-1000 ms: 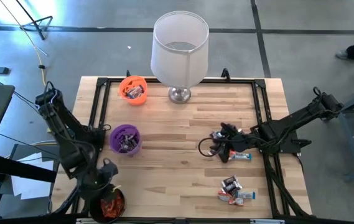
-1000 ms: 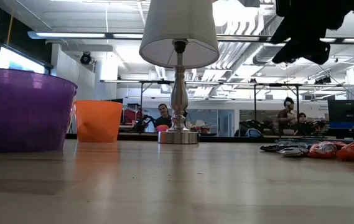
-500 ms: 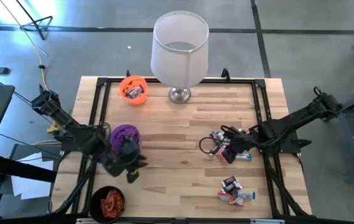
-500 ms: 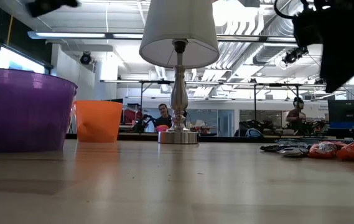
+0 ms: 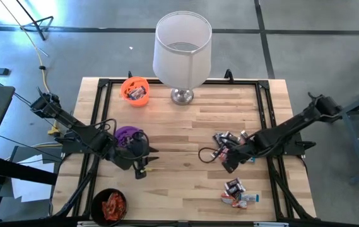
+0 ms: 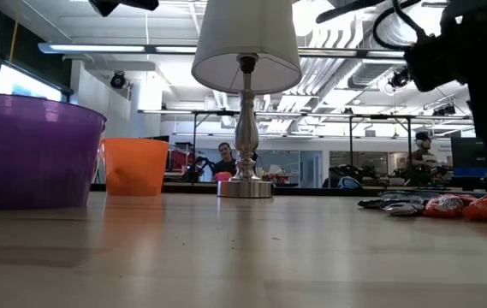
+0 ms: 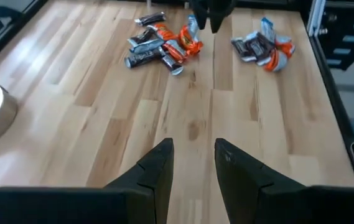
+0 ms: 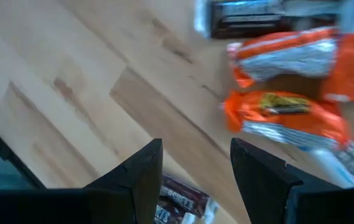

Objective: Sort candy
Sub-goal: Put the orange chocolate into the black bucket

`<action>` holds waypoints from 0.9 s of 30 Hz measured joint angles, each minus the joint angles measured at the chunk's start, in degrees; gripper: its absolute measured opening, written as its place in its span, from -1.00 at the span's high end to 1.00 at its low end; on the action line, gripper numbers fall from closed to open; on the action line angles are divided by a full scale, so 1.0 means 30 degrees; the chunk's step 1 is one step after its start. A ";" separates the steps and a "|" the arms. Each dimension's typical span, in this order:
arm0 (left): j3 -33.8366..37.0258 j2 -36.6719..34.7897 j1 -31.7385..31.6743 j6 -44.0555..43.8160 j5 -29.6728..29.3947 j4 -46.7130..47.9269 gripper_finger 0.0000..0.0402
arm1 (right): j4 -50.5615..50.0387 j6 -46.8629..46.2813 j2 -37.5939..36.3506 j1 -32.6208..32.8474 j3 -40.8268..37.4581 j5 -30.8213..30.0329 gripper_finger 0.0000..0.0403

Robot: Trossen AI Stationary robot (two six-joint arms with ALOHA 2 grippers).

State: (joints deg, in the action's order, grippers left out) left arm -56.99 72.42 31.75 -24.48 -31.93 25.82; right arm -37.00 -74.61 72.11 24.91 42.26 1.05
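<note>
Right gripper [image 5: 228, 165] sits low over the table at centre-right of the high view, at the lower edge of the upper candy pile [image 5: 229, 144]. Jaws open with a clear gap, nothing held. In the right wrist view the fingers [image 8: 140, 177] straddle bare wood; orange wrapped candies [image 8: 282, 112] lie just beyond the tips and a dark-wrapped piece [image 8: 180, 200] shows between them.

Left gripper [image 5: 142, 165] hangs at lower-left centre of the high view, just beside the purple cup [image 5: 127, 135]. Jaws parted, empty — the left wrist view shows only wood between its fingers [image 7: 158, 171].

Candy: two loose piles, the upper one by the right gripper and a smaller one [image 5: 237, 193] at lower right of the high view. More already sits in the orange cup [image 5: 135, 90] at upper left and the black cup [image 5: 111, 205] at bottom left, which holds orange-red wrappers.

Step in hand, as I read it: right arm picks one piece.

- Commit to a single wrapper — the dark one between the fingers looks nearest.
- Centre the jaws on it and grip across the narrow side; shiny wrappers likely slip.
- Approach from the pile's edge so neighbours don't get dragged.
- Lift straight up and check only one piece came along.
- Cups are all at the left of the high view, so a handoff or a drop near the left arm probably follows.
</note>
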 joint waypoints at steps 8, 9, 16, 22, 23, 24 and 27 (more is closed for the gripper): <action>0.0000 0.0007 -0.0363 0.1710 0.0064 -0.0013 0.48 | 0.0450 -0.0047 0.1064 -0.0179 0.0000 0.0327 0.09; 0.0000 0.0005 -0.0460 0.1733 0.0066 -0.0015 0.48 | 0.0460 -0.0049 0.1072 -0.0175 0.0000 0.0376 0.09; 0.0000 0.0007 -0.0877 0.1740 0.0075 -0.0015 0.48 | 0.0471 0.0898 0.1072 -0.0182 0.0000 0.0488 0.09; 0.0000 0.0007 -0.1101 0.1745 0.0075 -0.0012 0.48 | 0.0621 0.1333 0.1072 -0.0182 0.0000 -0.2163 0.09; 0.0000 0.0007 -0.1101 0.1745 0.0075 -0.0012 0.48 | 0.0705 0.1250 0.1072 -0.0182 0.0000 -0.2318 0.09; 0.0000 0.0007 -0.1101 0.1745 0.0071 -0.0015 0.48 | 0.0837 0.1202 0.1072 -0.0196 0.0000 -0.2314 0.09; 0.0003 0.0007 -0.1101 0.1745 0.0075 -0.0007 0.48 | 0.1523 0.2382 0.1072 -0.0089 0.0000 -0.1988 0.11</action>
State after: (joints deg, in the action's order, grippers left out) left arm -56.98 72.44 28.45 -19.25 -31.70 25.80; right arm -32.43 -67.46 75.33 24.64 42.26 -4.92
